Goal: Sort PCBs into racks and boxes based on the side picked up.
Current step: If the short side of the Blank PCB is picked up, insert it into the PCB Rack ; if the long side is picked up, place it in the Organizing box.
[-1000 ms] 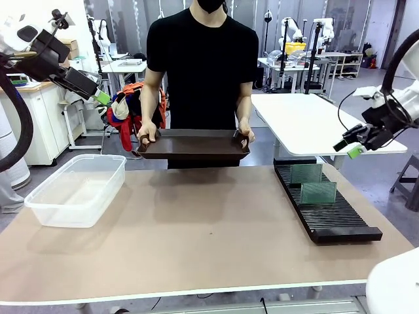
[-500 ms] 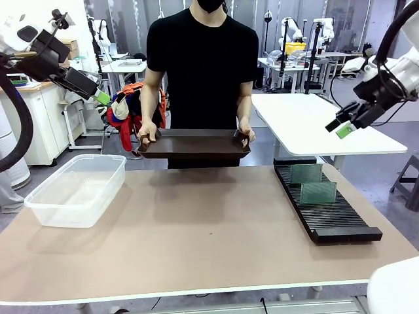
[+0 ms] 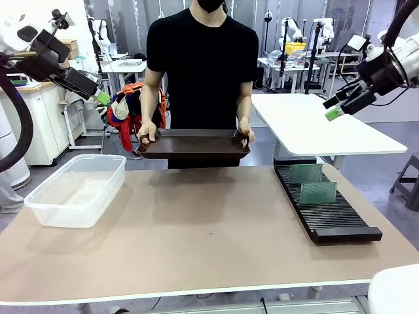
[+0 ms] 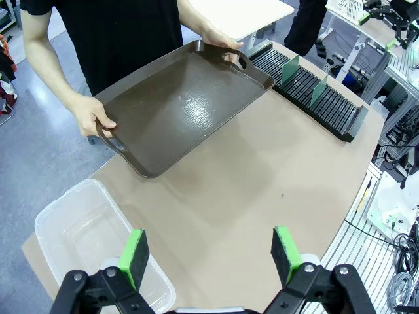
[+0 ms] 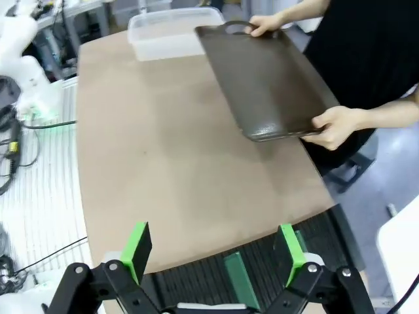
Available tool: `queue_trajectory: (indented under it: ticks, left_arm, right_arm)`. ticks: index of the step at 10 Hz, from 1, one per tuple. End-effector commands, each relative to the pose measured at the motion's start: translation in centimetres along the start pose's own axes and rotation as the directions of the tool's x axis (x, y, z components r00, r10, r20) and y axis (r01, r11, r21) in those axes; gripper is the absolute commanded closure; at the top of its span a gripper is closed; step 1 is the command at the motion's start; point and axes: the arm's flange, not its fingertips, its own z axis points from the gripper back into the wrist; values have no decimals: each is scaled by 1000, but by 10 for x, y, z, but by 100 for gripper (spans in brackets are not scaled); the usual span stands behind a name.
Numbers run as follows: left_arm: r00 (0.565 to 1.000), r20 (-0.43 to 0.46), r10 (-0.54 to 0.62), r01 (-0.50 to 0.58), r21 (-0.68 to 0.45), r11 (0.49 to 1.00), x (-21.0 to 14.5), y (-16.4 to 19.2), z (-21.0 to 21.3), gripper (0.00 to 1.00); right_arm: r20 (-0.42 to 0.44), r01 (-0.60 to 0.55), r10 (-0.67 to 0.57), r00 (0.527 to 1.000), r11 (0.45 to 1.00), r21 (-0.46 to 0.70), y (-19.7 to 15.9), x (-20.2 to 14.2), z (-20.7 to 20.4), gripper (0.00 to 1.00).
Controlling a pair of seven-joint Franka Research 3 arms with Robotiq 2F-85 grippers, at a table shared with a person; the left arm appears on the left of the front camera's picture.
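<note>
While the person (image 3: 201,59) stands at the far side of the table (image 3: 196,248), we see both of their hands gripping a dark brown tray (image 3: 194,143) by its handles, held just above the far edge; its inside looks bare in the left wrist view. On the table's left end sits the clear plastic box (image 3: 77,190), with nothing visible in it. Along the right end lies the long black rack (image 3: 325,210), and two green PCBs (image 3: 319,192) stand upright in its slots toward the far half, one behind the other and a few slots apart. Our left gripper (image 4: 211,256) hangs high over the left side, above the box — its green pads stand wide apart with nothing between them. Our right gripper (image 5: 213,254) is raised high above the rack, pads likewise spread wide and empty; in its own view the rack and one PCB lie directly below it.
</note>
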Motion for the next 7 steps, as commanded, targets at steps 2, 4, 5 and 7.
queue_trajectory:
  ticks: [2, 4, 5, 7]
  left_arm:
    - [1000, -1, 2, -2, -12, 1000, -2, 0, 0, 0]
    - [1000, -1, 2, -2, -12, 1000, -2, 0, 0, 0]
    - [1000, -1, 2, -2, -12, 1000, -2, 0, 0, 0]
    - [1000, -1, 2, -2, -12, 1000, -2, 0, 0, 0]
  right_arm:
    - [11, 19, -18, 1000, 994, -109, -6, 10, -18, 0]
    - [15, 43, -41, 999, 992, -120, -28, 17, -16, 0]
    - [27, 56, -53, 998, 990, -133, -36, 18, -14, 0]
    - [43, 58, -52, 998, 985, -161, -45, 21, -6, 0]
